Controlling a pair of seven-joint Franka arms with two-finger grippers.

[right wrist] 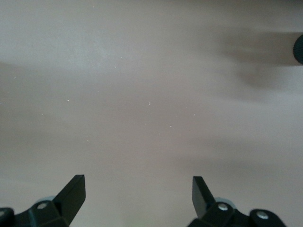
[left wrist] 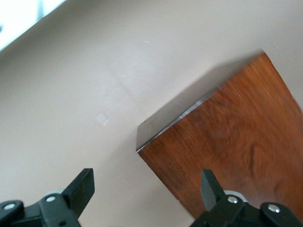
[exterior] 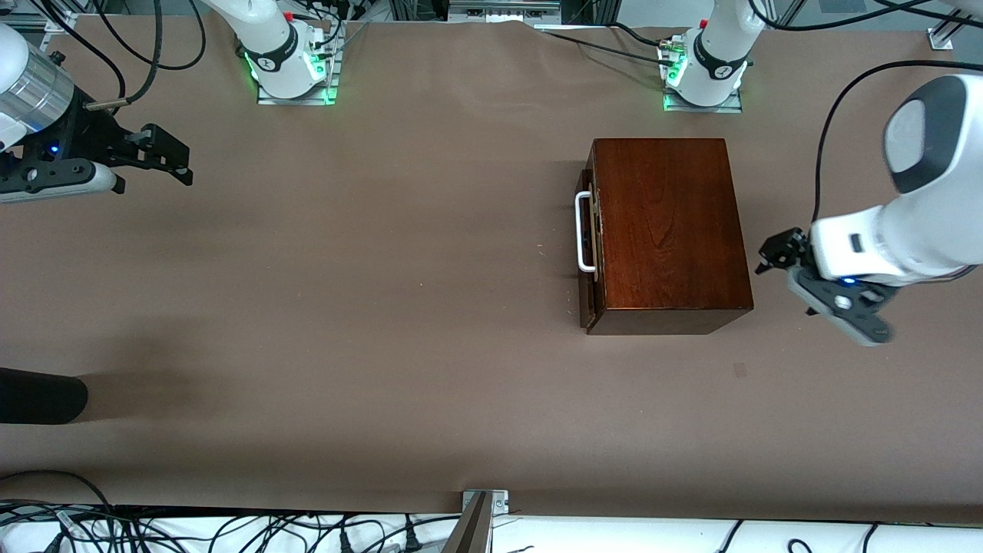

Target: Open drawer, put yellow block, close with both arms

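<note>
The glossy mahogany box stands on the table toward the left arm's end. Its drawer is pushed in, its dark front flush with the box. The white loop handle faces the right arm's end. My left gripper is open and empty, over the bare table beside the box end away from the handle. In the left wrist view it frames a box corner. My right gripper is open and empty over bare table at the right arm's end, as the right wrist view shows. The yellow block is out of view.
A black rounded object lies at the table's edge at the right arm's end, nearer to the front camera; it also shows in the right wrist view. Brown paper covers the table. Cables run along the front edge.
</note>
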